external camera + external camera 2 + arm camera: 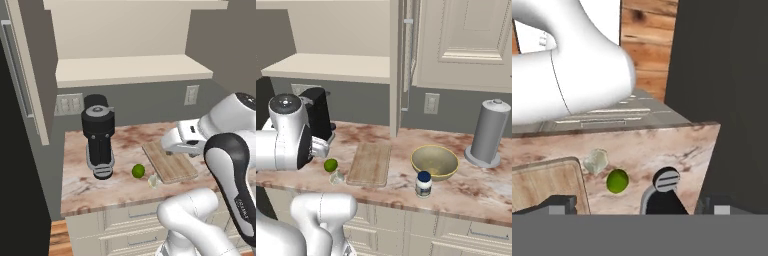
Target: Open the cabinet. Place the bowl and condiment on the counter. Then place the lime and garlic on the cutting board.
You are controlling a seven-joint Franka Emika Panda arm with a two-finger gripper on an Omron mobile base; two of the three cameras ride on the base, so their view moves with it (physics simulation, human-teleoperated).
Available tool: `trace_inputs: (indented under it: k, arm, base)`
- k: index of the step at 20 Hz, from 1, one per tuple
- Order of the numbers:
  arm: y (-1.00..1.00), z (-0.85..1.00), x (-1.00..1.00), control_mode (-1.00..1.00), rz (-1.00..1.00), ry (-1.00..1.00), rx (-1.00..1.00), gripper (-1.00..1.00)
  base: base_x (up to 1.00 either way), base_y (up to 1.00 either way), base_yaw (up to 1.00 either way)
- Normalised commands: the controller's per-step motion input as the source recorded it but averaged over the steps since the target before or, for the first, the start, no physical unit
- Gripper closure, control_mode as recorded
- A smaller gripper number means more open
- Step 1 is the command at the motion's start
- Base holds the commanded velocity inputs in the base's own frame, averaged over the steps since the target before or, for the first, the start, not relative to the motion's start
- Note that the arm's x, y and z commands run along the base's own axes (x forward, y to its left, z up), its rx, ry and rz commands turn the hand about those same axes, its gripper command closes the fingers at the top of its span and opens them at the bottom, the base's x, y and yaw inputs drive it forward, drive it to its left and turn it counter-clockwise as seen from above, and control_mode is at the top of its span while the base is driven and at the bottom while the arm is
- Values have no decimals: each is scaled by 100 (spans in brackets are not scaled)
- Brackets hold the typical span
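The cabinet [130, 70] stands open with bare shelves, its left door [22, 75] swung out. On the counter [476, 192] sit the olive-yellow bowl [435, 161] and, just in front of it, the condiment [424, 184] jar. The cutting board [370, 164] lies bare to their left. Off the board's left front corner rest the lime [331, 165] and the garlic [337, 176], almost touching. My gripper [639, 207] hovers open and empty high up near the counter's front edge, left of the board, looking down at the lime [617, 181] and garlic [595, 161].
A black coffee machine [98, 135] stands left of the lime. A grey paper-towel roll [487, 132] stands at the far right. The right cabinet door [406, 65] juts out edge-on over the board. Cream drawers [130, 225] run under the counter's front edge.
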Motion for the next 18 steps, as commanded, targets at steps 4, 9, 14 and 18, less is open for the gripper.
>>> trace_inputs:
  k: [4,9,14,18]
  arm:
    - [3,-9,15,-100,10,0,-11,-100]
    - [5,-22,13,-100,10,0,-10,-100]
    - [1,-30,0,-100,7,-1,-3,-100]
    - [5,-21,0,-100,2,0,-1,-100]
  base:
    - [0,0,0]
    - [0,0,0]
    - [0,0,0]
    - [0,0,0]
